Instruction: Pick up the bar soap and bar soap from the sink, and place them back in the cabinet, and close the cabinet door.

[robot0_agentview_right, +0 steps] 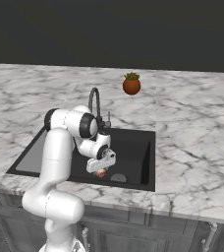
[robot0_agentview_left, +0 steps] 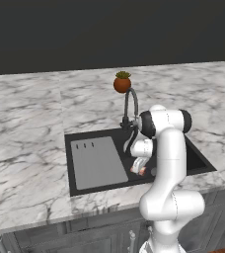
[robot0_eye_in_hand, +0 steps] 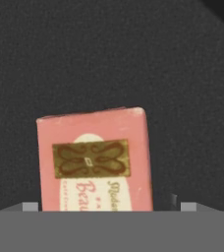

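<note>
soap: one bar soap (robot0_eye_in_hand: pixel 93 165) lies flat on the sink (robot0_agentview_left: pixel 80 136) floor right under my gripper (robot0_agentview_left: pixel 138 168), long axis running away from my fingers | hand: cannot tell if clenched, tips cut off | hidden: second bar, cabinet unseen; faucet (robot0_agentview_left: pixel 131 106) just behind

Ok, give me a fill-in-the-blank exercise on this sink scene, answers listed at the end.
1. The gripper is lowered into the black ____.
2. The potted plant stands on the counter behind the dark curved ____.
3. In the hand view a pink bar soap lies on the dark sink floor, directly in front of the ____.
4. The light grey ribbed drainboard lies in the sink's ____ part in the left base view.

Missing words: sink; faucet; jaws; left
</note>
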Controlling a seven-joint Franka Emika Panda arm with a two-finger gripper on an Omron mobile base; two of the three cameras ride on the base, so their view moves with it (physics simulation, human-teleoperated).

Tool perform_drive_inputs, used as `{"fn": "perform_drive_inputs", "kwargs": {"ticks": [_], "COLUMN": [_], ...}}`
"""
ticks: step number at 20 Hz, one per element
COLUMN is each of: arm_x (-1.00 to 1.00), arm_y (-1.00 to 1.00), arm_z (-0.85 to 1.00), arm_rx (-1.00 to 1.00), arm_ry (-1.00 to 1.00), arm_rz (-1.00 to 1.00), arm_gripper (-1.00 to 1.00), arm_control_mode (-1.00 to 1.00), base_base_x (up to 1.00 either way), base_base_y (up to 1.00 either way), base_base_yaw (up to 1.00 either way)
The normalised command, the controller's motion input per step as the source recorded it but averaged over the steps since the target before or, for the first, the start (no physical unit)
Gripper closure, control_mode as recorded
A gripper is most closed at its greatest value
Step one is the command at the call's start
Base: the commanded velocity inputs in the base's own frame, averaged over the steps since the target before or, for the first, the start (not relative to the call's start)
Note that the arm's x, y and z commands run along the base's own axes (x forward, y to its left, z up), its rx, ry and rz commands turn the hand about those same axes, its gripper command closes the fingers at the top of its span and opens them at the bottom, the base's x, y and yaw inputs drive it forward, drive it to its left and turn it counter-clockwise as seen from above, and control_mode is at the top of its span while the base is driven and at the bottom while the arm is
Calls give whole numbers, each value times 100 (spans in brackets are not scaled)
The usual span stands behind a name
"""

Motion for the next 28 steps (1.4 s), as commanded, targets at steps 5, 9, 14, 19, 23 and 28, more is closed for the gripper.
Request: {"fn": "perform_drive_inputs", "kwargs": {"ticks": [5,9,14,19,23,28], "arm_x": [0,0,0,0,0,-2], "arm_y": [0,0,0,0,0,-2], "arm_z": [0,0,0,35,55,52], "arm_rx": [0,0,0,0,0,0], "arm_ry": [0,0,0,0,0,0], "arm_rz": [0,0,0,0,0,0], "arm_gripper": [100,100,100,100,100,100], "arm_control_mode": [-100,-100,-100,-100,-100,-100], "base_base_x": [0,0,0,0,0,0], "base_base_y": [0,0,0,0,0,0], "base_base_yaw": [0,0,0,0,0,0]}}
